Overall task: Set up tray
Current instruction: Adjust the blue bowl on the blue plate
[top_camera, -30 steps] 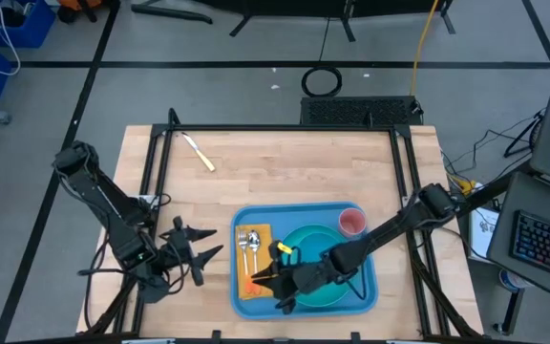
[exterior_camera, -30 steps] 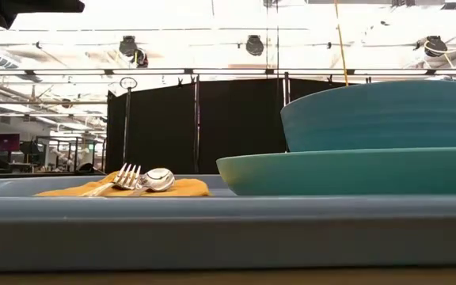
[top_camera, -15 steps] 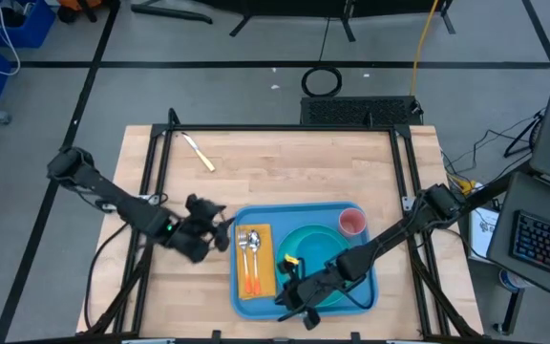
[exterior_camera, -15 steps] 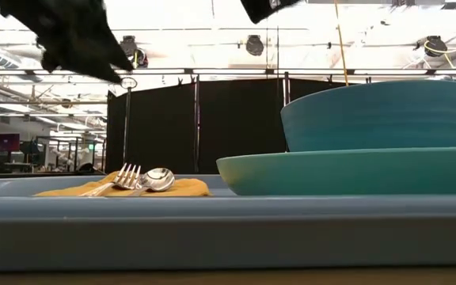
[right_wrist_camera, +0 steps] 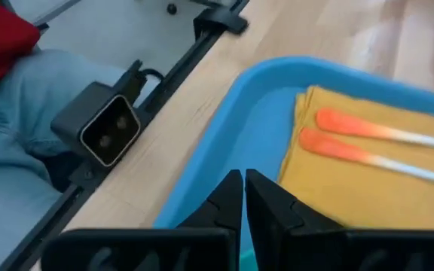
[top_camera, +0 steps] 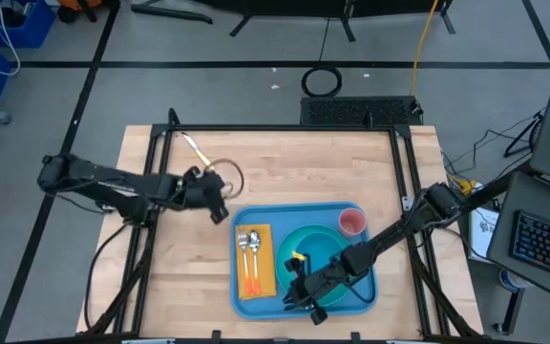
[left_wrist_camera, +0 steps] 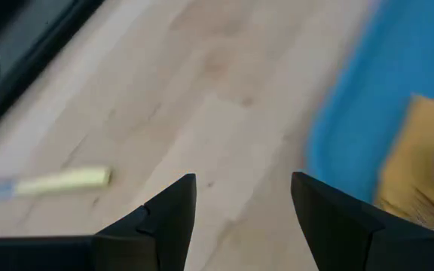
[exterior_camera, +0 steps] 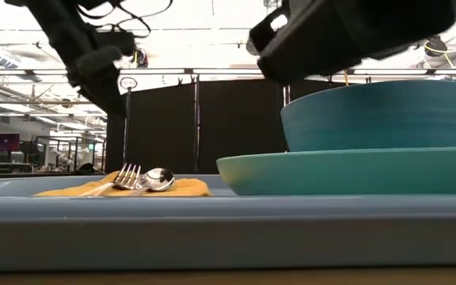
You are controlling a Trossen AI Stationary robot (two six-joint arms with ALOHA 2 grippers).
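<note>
floor: grey, dark seam lines [top_camera: 256,65] | backdrop: black partition panels [exterior_camera: 196,127] | ceiling: bright, hung lamps [exterior_camera: 255,44] | right: keyboard [top_camera: 547,247]

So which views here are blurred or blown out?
Left wrist view: motion-smeared, the tray and the yellow-handled utensil have soft edges. Low view: ceiling lights glare white, the arms read as dark silhouettes. High view is sharp and evenly lit.

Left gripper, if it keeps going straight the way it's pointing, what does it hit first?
Probably bare table. The open left gripper points at wood between the yellow-handled utensil and the tray; neither lies squarely ahead, though depth is unclear.
</note>
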